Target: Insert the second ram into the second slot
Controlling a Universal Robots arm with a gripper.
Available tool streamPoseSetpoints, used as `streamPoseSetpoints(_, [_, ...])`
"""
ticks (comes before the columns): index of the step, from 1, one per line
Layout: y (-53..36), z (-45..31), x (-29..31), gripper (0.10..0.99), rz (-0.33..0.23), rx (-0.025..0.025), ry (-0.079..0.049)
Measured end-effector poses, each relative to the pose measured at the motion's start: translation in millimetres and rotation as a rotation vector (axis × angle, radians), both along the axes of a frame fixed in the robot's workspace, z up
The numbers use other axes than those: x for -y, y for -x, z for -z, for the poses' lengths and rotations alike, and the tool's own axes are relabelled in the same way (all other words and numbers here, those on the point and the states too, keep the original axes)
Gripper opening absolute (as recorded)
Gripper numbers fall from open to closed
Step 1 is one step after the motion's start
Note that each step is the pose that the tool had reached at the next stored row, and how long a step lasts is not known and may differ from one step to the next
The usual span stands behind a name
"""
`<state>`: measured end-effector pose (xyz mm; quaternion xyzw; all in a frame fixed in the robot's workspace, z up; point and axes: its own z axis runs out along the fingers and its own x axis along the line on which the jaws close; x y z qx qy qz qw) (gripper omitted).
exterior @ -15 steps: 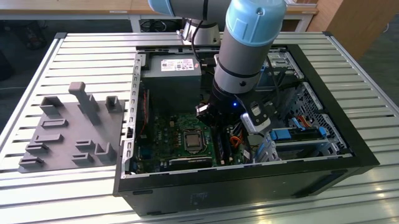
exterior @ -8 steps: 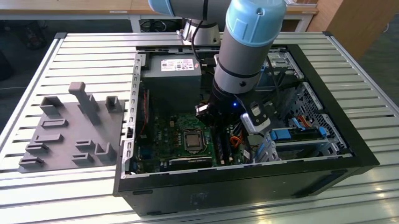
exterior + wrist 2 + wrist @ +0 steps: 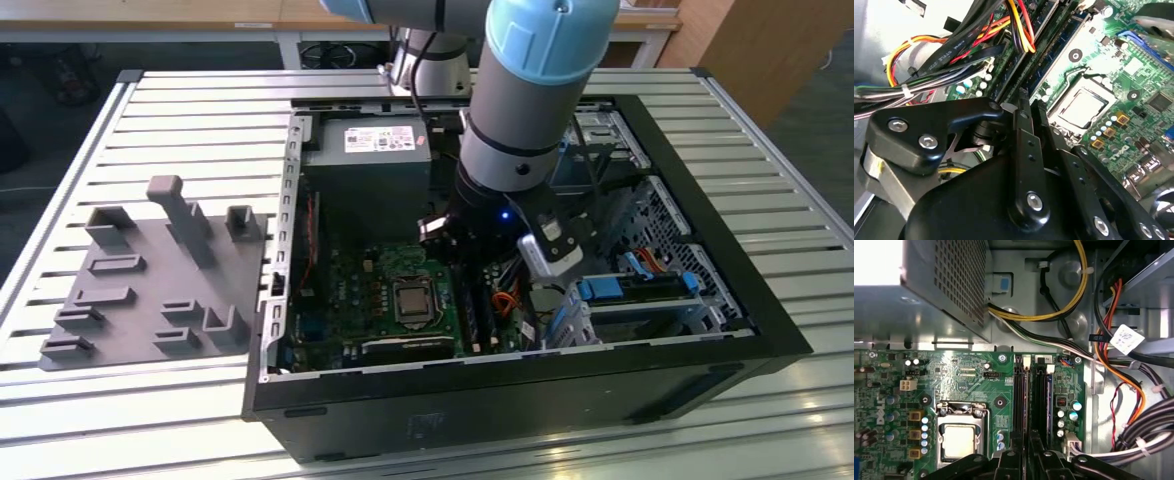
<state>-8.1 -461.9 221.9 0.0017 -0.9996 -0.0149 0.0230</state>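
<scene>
My gripper (image 3: 1030, 97) is low inside the open computer case (image 3: 747, 330), over the memory slots (image 3: 1039, 400) beside the processor socket (image 3: 959, 440). In the second wrist view its two black fingers stand close together. A thin blue strip, the second ram (image 3: 1059, 47), runs out from between them along a slot. The ram lies in line with the slot and down at its level; I cannot tell whether it is fully seated. In the exterior view the gripper (image 3: 481, 290) sits just above the green motherboard (image 3: 360, 290).
The metal power supply (image 3: 367, 150) fills the case's far left corner. Bundles of coloured cables (image 3: 1134, 390) hang close beside the slots. Light-blue drive-bay latches (image 3: 601, 290) stand toward the exterior view's right. A grey parts fixture (image 3: 147, 270) lies on the slatted table outside the case.
</scene>
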Motion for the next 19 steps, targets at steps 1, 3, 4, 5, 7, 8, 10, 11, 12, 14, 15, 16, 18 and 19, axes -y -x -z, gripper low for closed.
streamPoseSetpoints(1, [0.0,-1.7,0.0,0.212,0.0,0.0,0.0])
streamPoseSetpoints(3, [0.0,-4.4,0.0,0.196,0.0,-0.0003,0.0])
streamPoseSetpoints(4, [0.0,-4.5,0.0,0.196,0.0,-0.0003,0.0])
streamPoseSetpoints(5, [0.0,-4.5,0.0,0.129,0.0,-0.0003,0.0])
streamPoseSetpoints(7, [0.0,-4.5,0.0,0.106,0.0,-0.0004,0.0])
streamPoseSetpoints(8, [0.0,-3.9,0.0,0.106,0.0,-0.0003,0.0])
streamPoseSetpoints(10, [0.0,-2.9,0.0,0.106,0.0,-0.0004,0.0])
streamPoseSetpoints(11, [0.0,-2.2,0.0,0.106,0.0,-0.0004,0.0])
streamPoseSetpoints(12, [0.0,-1.4,0.0,0.106,0.0,-0.0004,0.0])
streamPoseSetpoints(14, [0.0,0.0,0.0,0.106,0.0,-0.0004,0.0])
streamPoseSetpoints(15, [0.0,0.7,0.0,0.106,0.0,-0.0004,0.0])
streamPoseSetpoints(16, [0.0,1.2,0.1,0.106,0.0,-0.0005,0.001])
streamPoseSetpoints(18, [0.0,2.4,0.1,0.106,0.0,-0.0007,0.001])
streamPoseSetpoints(19, [0.0,2.9,0.1,0.106,0.0,-0.0007,0.001])
